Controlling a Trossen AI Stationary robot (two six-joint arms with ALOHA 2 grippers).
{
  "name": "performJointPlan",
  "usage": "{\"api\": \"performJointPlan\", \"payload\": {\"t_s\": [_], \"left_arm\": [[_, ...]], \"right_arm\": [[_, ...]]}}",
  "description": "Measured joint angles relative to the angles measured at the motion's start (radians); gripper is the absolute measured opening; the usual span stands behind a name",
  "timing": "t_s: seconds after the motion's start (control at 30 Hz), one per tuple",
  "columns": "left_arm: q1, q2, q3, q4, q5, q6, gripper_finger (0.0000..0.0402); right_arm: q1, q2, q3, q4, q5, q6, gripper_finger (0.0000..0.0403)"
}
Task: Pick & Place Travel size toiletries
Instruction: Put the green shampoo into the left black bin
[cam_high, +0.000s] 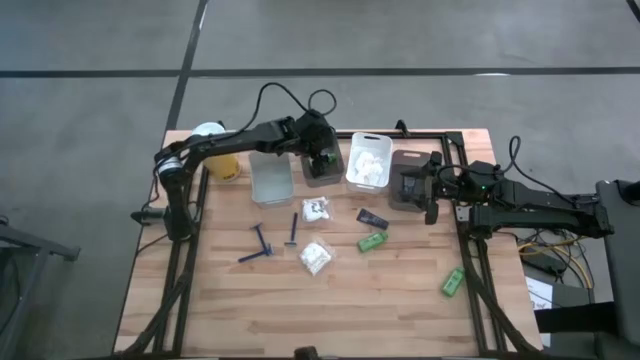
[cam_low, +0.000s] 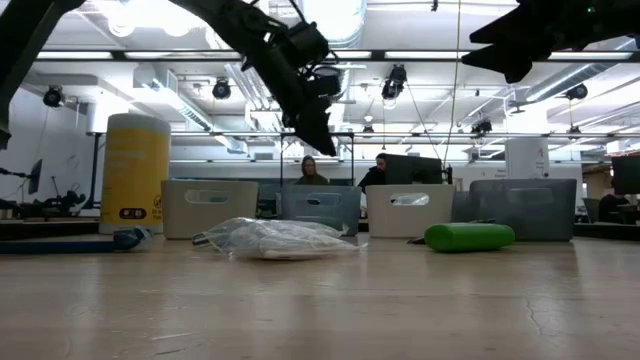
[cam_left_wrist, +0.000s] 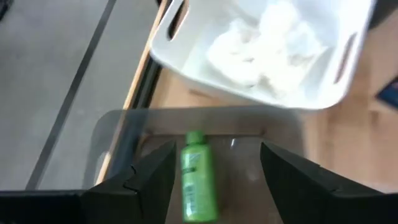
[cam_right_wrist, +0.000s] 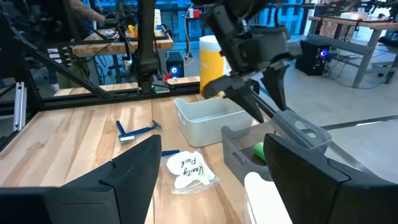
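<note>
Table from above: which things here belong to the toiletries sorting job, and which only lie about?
Job:
- green tubes
- white packets
- blue razors
- black sachet
- four bins
- left gripper, fingers open above a bin

Lying about:
- yellow canister

I see even, bright ceiling light; the worktop (cam_high: 330, 300) throws soft shadows. My left wrist view is blurred throughout, and the low view's foreground looks soft.
</note>
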Motion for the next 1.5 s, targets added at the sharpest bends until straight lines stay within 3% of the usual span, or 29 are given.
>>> {"api": "performJointPlan", "payload": {"t_s": [0.63,0.93,1.07,1.5], "left_arm": [[-0.33,-0.003,0.0,0.054,-0.012,-0.224,0.0236],[-0.467,0.001,-0.001,0.101,-0.093,-0.36,0.0236],[-0.519,0.014,-0.001,0.119,-0.157,-0.393,0.0236],[-0.597,0.123,-0.001,0.273,-0.17,-0.495,0.0236]], "right_arm": [[0.0,0.0,0.0,0.0,0.0,0.0,0.0339],[0.0,0.001,0.0,0.0,0.0,0.0,0.0361],[0.0,0.001,0.0,0.0,0.0,0.0,0.0357],[0.0,0.0,0.0,0.0,0.0,0.0,0.0318]]}}
